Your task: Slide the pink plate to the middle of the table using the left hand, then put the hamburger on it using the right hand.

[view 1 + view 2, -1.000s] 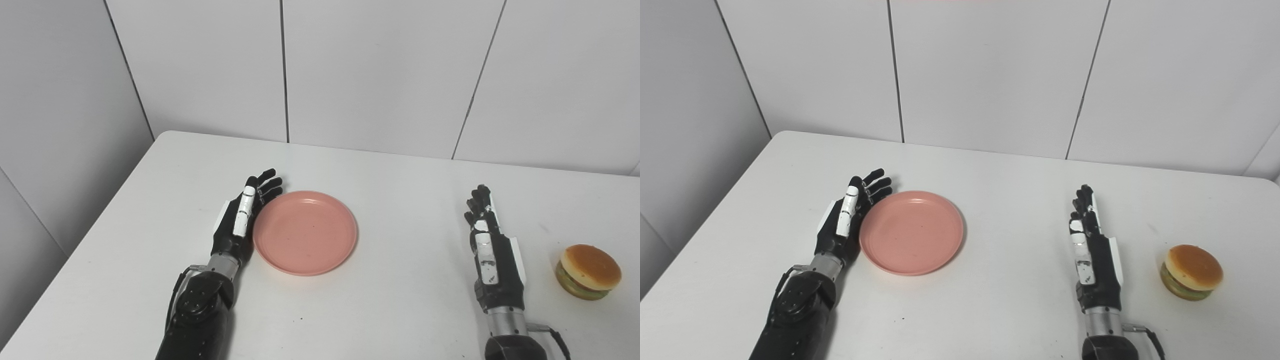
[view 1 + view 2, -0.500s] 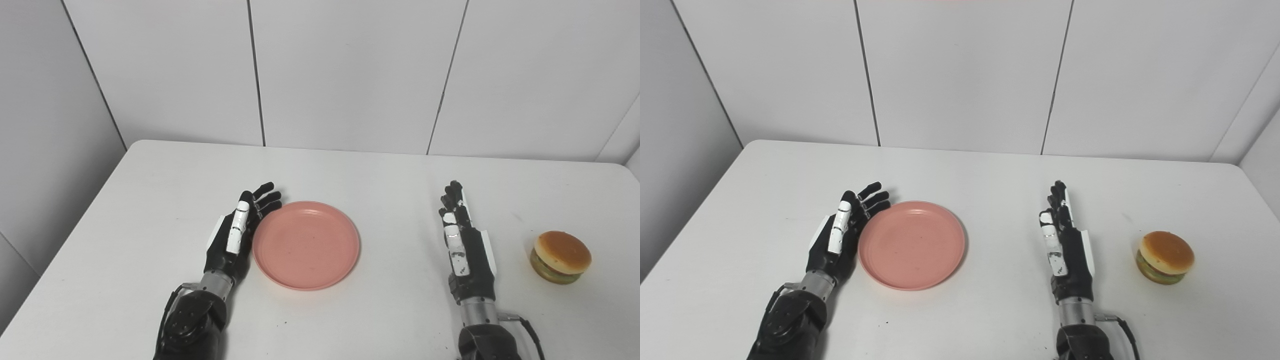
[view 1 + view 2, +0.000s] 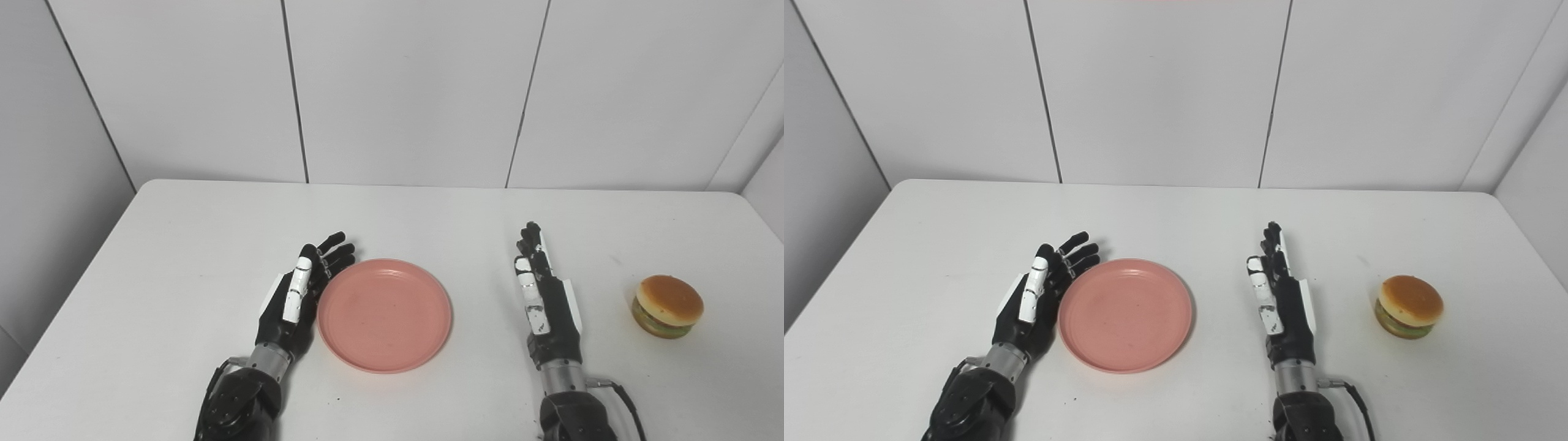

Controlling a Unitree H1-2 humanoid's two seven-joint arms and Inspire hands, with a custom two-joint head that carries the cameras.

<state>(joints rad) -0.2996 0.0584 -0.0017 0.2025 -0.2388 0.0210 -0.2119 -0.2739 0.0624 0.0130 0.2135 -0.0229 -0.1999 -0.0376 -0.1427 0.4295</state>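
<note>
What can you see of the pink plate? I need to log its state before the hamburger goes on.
The pink plate is round and shallow with a low raised rim, smooth and matte like plastic, and empty. It lies flat on the white table, between the two hands. The left hand, open and edge-on, sits against its left rim; actual contact can't be confirmed. The right hand and the hamburger stand apart from it.

Both arms are cut off by the bottom edge at the forearm, and the near edge of the surface (image 3: 153, 257) lies outside the picture too. The left hand (image 3: 297, 300) stands edge-on against the pink plate (image 3: 386, 315), so its palm and the contact are hidden. The hamburger (image 3: 667, 306) filling shows as a green layer between the buns.
</note>
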